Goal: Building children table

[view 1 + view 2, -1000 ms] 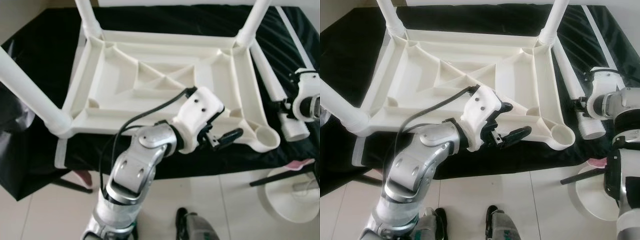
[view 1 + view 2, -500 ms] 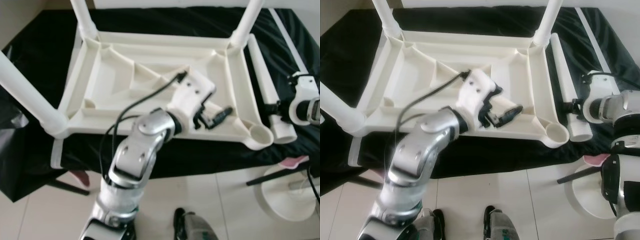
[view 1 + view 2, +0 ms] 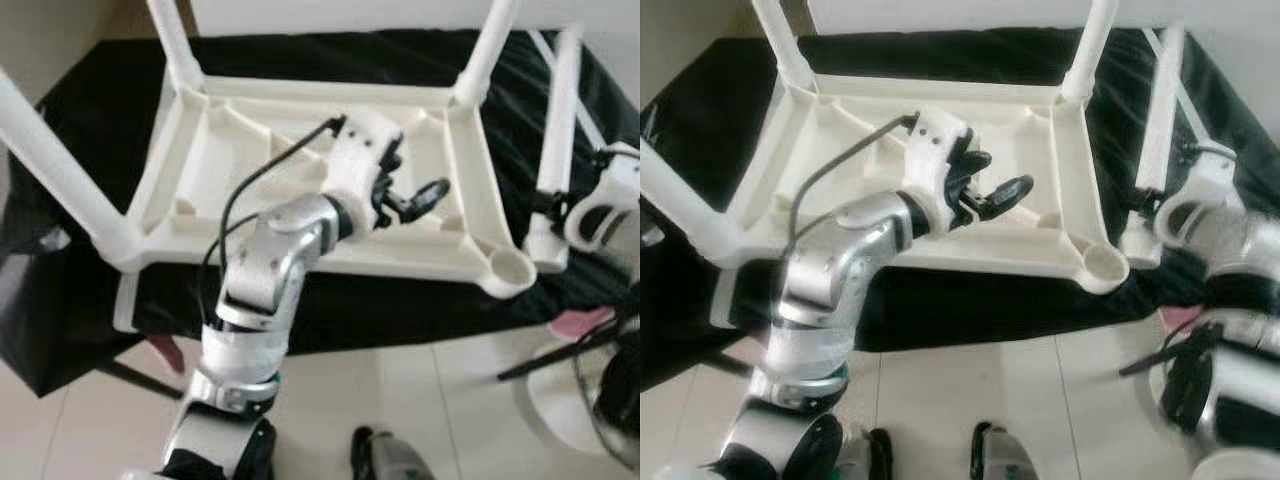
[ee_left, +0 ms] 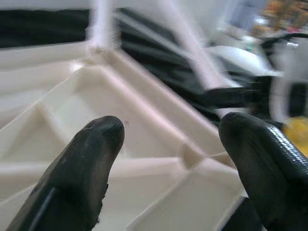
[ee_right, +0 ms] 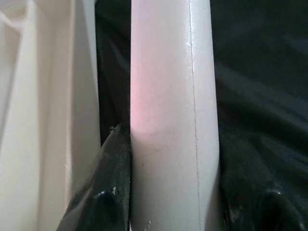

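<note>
- right gripper [image 3: 548, 205] clamped on loose leg [image 3: 556, 110] — long axis tilted up, base just beside empty corner socket [image 3: 511, 268]
- upturned tabletop [image 3: 300, 180] on black cloth [image 3: 90, 110]
- left gripper [image 3: 410, 200] spread, empty, over ribs

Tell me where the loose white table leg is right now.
The loose white plastic table leg is clamped in the right claw, beside the upturned white tabletop's right edge, near the empty corner socket.

The left arm [image 3: 265, 275] is rounded silver metal, ending in a white wrist housing [image 3: 358, 165] with dark screw holes. A black cable [image 3: 262, 175] loops along it. The left gripper [image 3: 420, 197] has glossy black fingers [image 4: 77, 178].
</note>
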